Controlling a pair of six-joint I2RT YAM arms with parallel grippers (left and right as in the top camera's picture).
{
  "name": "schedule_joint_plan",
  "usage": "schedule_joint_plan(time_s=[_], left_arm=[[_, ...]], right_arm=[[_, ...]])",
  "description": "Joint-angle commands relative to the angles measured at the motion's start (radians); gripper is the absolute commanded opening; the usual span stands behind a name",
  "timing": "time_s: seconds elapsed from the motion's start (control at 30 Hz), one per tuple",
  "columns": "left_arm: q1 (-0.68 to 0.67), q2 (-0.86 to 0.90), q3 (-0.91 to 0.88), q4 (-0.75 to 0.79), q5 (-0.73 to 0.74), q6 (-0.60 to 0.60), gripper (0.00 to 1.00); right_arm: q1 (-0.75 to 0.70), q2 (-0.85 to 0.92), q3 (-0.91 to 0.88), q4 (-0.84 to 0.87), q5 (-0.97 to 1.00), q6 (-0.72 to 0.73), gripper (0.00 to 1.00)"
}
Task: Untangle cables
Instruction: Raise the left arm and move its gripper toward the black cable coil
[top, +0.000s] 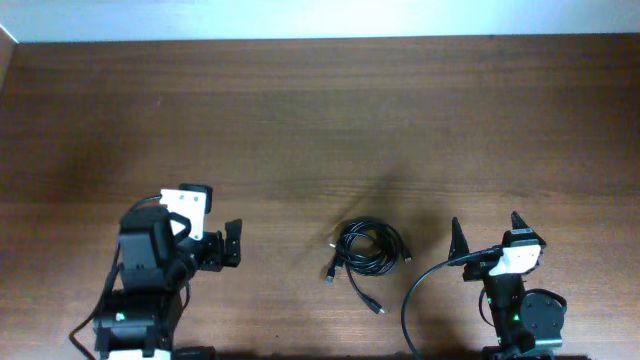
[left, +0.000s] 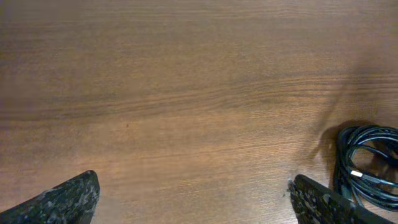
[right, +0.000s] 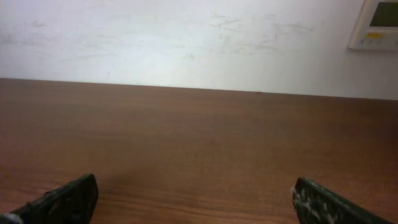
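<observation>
Brown wooden table (top: 300, 120), with the cables (top: 370, 248) coiled between the arms. Left claw (top: 236, 245) and right claw (top: 486, 228) gape wide, holding nothing. Cords look light, floppy, possibly knotted; I'd grab the trailing plug end (top: 378, 309).

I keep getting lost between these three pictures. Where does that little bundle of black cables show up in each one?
Overhead: the cables lie low in the middle of the picture.
Left wrist: they sit at the lower right edge, partly cut off.
Right wrist: not in it; only the table and a white wall show.
Shared landmark: the table's brown wood grain, seen in all three.
</observation>
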Motion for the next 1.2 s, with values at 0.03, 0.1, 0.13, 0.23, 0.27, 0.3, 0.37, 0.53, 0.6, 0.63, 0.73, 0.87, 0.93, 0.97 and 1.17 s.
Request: schedule_joint_plan(time_s=[0.03, 0.1, 0.13, 0.23, 0.27, 0.3, 0.37, 0.53, 0.6, 0.63, 0.73, 0.87, 0.93, 0.97, 1.17], left_arm=[[-0.005, 0.083, 0.082, -0.029, 0.085, 0.059, 0.99], [-0.005, 0.125, 0.116, -0.045, 0.112, 0.078, 0.99], [-0.005, 0.149, 0.137, -0.054, 0.117, 0.080, 0.99], [-0.015, 0.213, 0.200, -0.099, 0.148, 0.098, 0.99], [-0.028, 0.225, 0.218, -0.108, 0.148, 0.102, 0.99], [-0.042, 0.232, 0.229, -0.111, 0.148, 0.102, 0.99], [-0.082, 0.245, 0.248, -0.113, 0.147, 0.105, 0.99], [-0.168, 0.285, 0.265, -0.113, 0.147, 0.114, 0.99], [-0.198, 0.318, 0.288, -0.116, 0.147, 0.114, 0.99], [-0.208, 0.331, 0.299, -0.119, 0.147, 0.120, 0.99], [-0.250, 0.402, 0.358, -0.157, 0.144, 0.124, 0.99], [-0.269, 0.496, 0.426, -0.224, 0.144, 0.136, 0.99], [-0.280, 0.536, 0.449, -0.241, 0.143, 0.138, 0.99], [-0.281, 0.546, 0.449, -0.241, 0.143, 0.138, 0.99], [-0.280, 0.564, 0.449, -0.243, 0.143, 0.138, 0.99]], right_arm=[[0.008, -0.008, -0.005, -0.004, -0.021, -0.003, 0.99], [0.008, -0.008, -0.005, -0.004, -0.021, -0.003, 0.99], [0.008, -0.008, -0.005, -0.004, -0.021, -0.003, 0.99], [0.008, -0.008, -0.005, -0.004, -0.021, -0.003, 0.99], [0.008, -0.008, -0.005, -0.004, -0.021, -0.003, 0.99], [0.008, -0.009, -0.005, -0.004, -0.021, -0.003, 0.99], [0.008, -0.009, -0.005, -0.004, -0.021, -0.003, 0.99], [0.008, -0.009, -0.005, -0.004, -0.021, -0.003, 0.99], [0.008, -0.008, -0.005, -0.004, -0.021, -0.003, 0.99], [0.008, -0.008, -0.005, -0.004, -0.021, -0.003, 0.99], [0.008, -0.008, -0.005, -0.004, -0.021, -0.003, 0.99], [0.008, -0.009, -0.005, -0.004, -0.021, -0.003, 0.99], [0.008, -0.008, -0.005, -0.004, -0.021, -0.003, 0.99], [0.008, -0.008, -0.005, -0.004, -0.021, -0.003, 0.99], [0.008, -0.008, -0.005, -0.004, -0.021, -0.003, 0.99]])
